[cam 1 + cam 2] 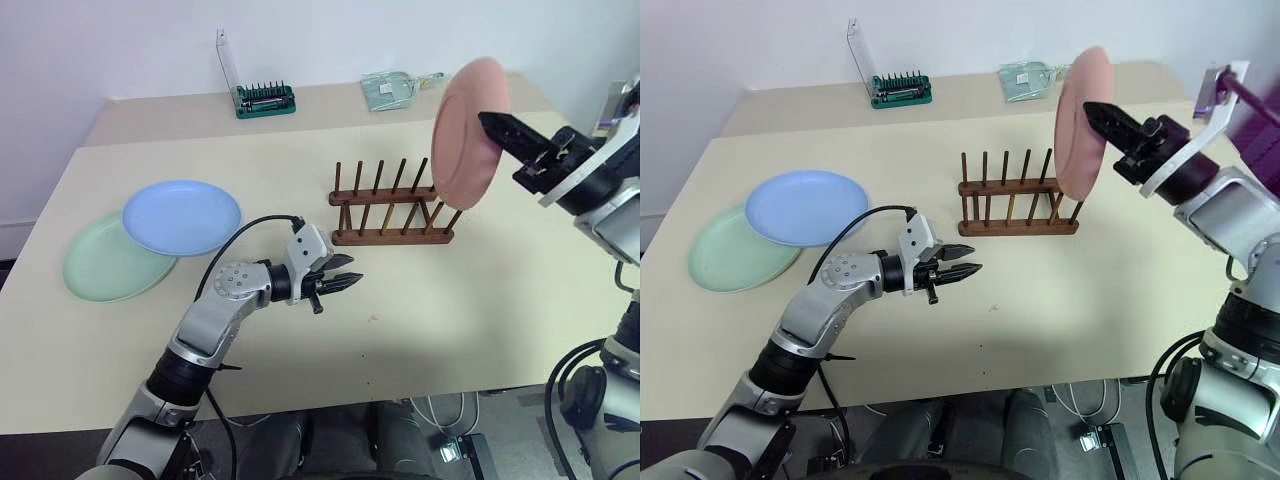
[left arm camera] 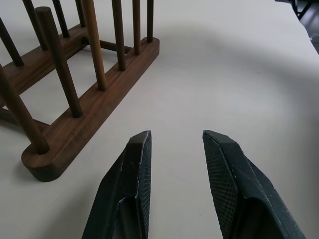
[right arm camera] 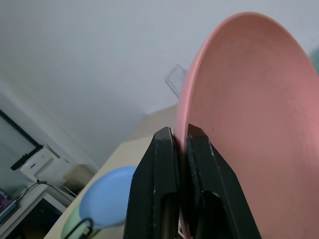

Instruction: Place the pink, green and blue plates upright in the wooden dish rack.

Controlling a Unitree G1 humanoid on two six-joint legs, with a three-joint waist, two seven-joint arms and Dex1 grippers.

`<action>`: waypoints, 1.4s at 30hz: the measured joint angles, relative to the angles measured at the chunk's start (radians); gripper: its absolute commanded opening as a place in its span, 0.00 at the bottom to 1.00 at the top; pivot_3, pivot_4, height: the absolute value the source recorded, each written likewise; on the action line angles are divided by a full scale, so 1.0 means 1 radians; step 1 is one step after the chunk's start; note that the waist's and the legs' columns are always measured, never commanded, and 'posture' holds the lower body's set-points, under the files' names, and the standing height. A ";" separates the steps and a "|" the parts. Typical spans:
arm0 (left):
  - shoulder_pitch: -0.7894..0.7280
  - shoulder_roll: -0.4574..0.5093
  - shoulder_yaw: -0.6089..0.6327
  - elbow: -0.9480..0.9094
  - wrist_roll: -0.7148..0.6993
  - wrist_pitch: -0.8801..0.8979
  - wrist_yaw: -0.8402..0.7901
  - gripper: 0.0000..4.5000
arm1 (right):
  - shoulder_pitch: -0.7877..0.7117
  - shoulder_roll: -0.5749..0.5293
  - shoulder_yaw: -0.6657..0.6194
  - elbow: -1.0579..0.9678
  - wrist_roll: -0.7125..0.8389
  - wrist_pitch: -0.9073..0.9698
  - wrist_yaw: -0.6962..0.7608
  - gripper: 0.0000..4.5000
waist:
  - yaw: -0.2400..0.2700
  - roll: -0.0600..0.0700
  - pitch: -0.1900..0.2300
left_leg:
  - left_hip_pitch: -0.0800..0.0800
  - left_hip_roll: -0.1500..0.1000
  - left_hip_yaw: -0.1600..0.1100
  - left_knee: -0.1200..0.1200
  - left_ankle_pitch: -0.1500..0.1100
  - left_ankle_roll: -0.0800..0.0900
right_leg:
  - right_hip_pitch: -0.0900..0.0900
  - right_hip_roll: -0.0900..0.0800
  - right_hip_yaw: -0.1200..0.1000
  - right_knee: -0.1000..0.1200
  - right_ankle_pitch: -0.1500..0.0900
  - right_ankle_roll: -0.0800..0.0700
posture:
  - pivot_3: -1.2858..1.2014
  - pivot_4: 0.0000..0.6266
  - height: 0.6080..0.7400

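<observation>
The right gripper (image 1: 487, 120) is holding the pink plate (image 1: 468, 130) on edge in the air, above the right end of the rack (image 1: 392, 205). Its two fingers are pinching the rim of the plate, one on each face, as the right wrist view is showing clearly. The plate is standing almost upright and is not touching the pegs; its lower edge is hanging just over the last pegs on the right.

The rack is sitting near the middle of the table (image 1: 420, 310), a little toward the far edge, and no plate is standing in it yet.

The left gripper (image 1: 340, 280) is hovering over the table in front of the rack, near its left end, pointing toward the right. Its jaws are spread a little and nothing is lying between them.

The blue plate (image 1: 182, 215) is lying flat near the left edge of the table, and it is partly resting on the green plate (image 1: 105, 265), which is lying closer to that edge.

A green bit holder (image 1: 265, 99) and a clear bag (image 1: 392, 90) are sitting near the far edge.
</observation>
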 measured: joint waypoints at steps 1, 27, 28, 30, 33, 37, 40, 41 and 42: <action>0.000 0.000 0.000 0.000 0.000 0.000 0.000 0.36 | 0.000 0.000 0.003 0.012 -0.006 -0.001 0.005 0.01 | -0.001 0.000 0.000 | 0.000 0.000 0.000 0.000 0.000 0.000 | 0.000 0.000 0.000 0.000 0.000 0.000 | 0.52 0.24 0.98; -0.210 -0.169 0.665 -0.059 0.223 0.069 1.071 0.99 | -0.060 -0.240 0.313 -0.264 -0.662 -0.434 0.499 0.56 | -0.012 -0.009 0.003 | 0.001 0.005 0.004 0.001 -0.002 -0.003 | -0.001 0.006 0.004 -0.001 0.001 0.002 | 0.52 0.24 0.98; -0.191 -0.169 0.699 -0.078 0.245 0.089 1.120 0.99 | -0.051 -0.235 0.338 -0.264 -0.675 -0.436 0.516 0.56 | -0.008 -0.009 0.004 | 0.001 0.005 0.004 0.002 -0.002 -0.003 | -0.001 0.006 0.004 -0.001 0.001 0.002 | 0.52 0.24 0.98; -0.156 -0.186 0.803 -0.130 0.266 0.143 1.217 0.99 | -0.044 -0.212 0.379 -0.256 -0.699 -0.442 0.550 0.56 | 0.000 -0.010 0.004 | 0.000 0.005 0.004 0.002 -0.002 -0.003 | -0.002 0.006 0.004 -0.001 0.001 0.002 | 0.52 0.24 0.98; -0.075 -0.247 0.963 -0.208 0.249 0.229 1.295 0.99 | -0.043 -0.185 0.413 -0.240 -0.729 -0.455 0.591 0.56 | 0.007 -0.010 0.004 | 0.000 0.005 0.003 0.002 -0.002 -0.003 | -0.001 0.006 0.004 -0.001 0.001 0.002 | 0.52 0.24 0.98; 0.017 -0.338 1.056 -0.255 0.194 0.293 1.312 0.99 | -0.043 -0.155 0.437 -0.229 -0.765 -0.468 0.629 0.56 | 0.020 -0.016 0.004 | 0.000 0.005 0.002 0.003 -0.002 -0.004 | 0.000 0.006 0.003 0.000 0.002 0.001 | 0.52 0.24 0.98; 0.037 -0.367 1.087 -0.256 0.148 0.343 1.307 0.99 | -0.042 -0.143 0.440 -0.230 -0.773 -0.471 0.651 0.56 | 0.027 -0.017 0.004 | 0.001 0.005 0.002 0.003 -0.002 -0.005 | 0.000 0.007 0.003 0.000 0.002 0.001 | 0.52 0.24 0.98; 0.040 -0.367 1.088 -0.250 0.127 0.362 1.291 0.99 | -0.036 -0.142 0.439 -0.239 -0.768 -0.465 0.659 0.56 | 0.027 -0.017 0.004 | 0.001 0.005 0.002 0.003 -0.002 -0.005 | 0.000 0.007 0.003 0.000 0.002 0.001 | 0.52 0.24 0.98; 0.039 -0.366 1.088 -0.240 0.108 0.379 1.277 0.99 | -0.025 -0.141 0.438 -0.257 -0.755 -0.452 0.664 0.56 | 0.028 -0.017 0.004 | 0.001 0.005 0.002 0.003 -0.002 -0.005 | 0.000 0.007 0.003 0.000 0.002 0.001 | 0.52 0.24 0.98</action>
